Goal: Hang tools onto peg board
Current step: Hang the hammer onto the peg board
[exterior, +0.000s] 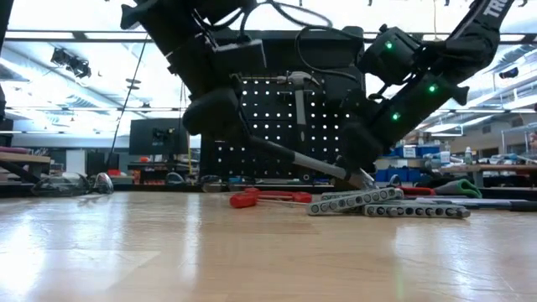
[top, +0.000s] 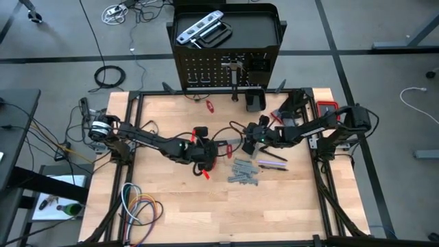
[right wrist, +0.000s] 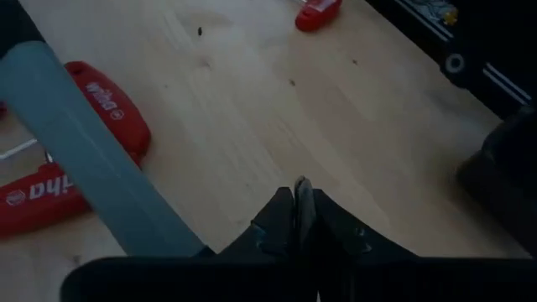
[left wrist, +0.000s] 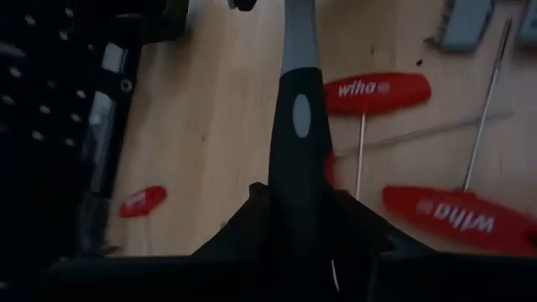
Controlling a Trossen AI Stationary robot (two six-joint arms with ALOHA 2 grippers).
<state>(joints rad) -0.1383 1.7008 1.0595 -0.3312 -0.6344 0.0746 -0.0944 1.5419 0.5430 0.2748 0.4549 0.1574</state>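
Note:
A hammer with a black handle and a grey shaft [exterior: 294, 157] slants down from my left gripper [top: 206, 147] toward the table's right, and that gripper is shut on it. My right gripper [right wrist: 298, 195] is shut and sits low over the wood beside the shaft [right wrist: 84, 151], near the hammer's head end, which it hides. The black peg board [top: 226, 68] stands upright at the table's far edge with another hammer [top: 235, 72] hanging on it. A silver level [top: 199, 29] and a black C-clamp [top: 218, 34] lie in the tray on top of the peg board. My left gripper pinches the hammer's black handle [left wrist: 298, 168] between its two fingers, and the handle runs forward along them. The fingers slant down from the table's left. The shaft slopes down away from the fingers; whether its head end rests on the table cannot be told. My right gripper is beside the grey shaft; whether it touches it, I cannot tell.
Grey beams with rows of holes [top: 245, 171] and thin screwdrivers [top: 273, 161] lie near the table's middle. Red-handled tools [left wrist: 377, 91] [left wrist: 457, 216] lie under and beside the hammer. A small black box [top: 255, 99] stands by the peg board, and coiled coloured cables [top: 137, 206] lie at the near left.

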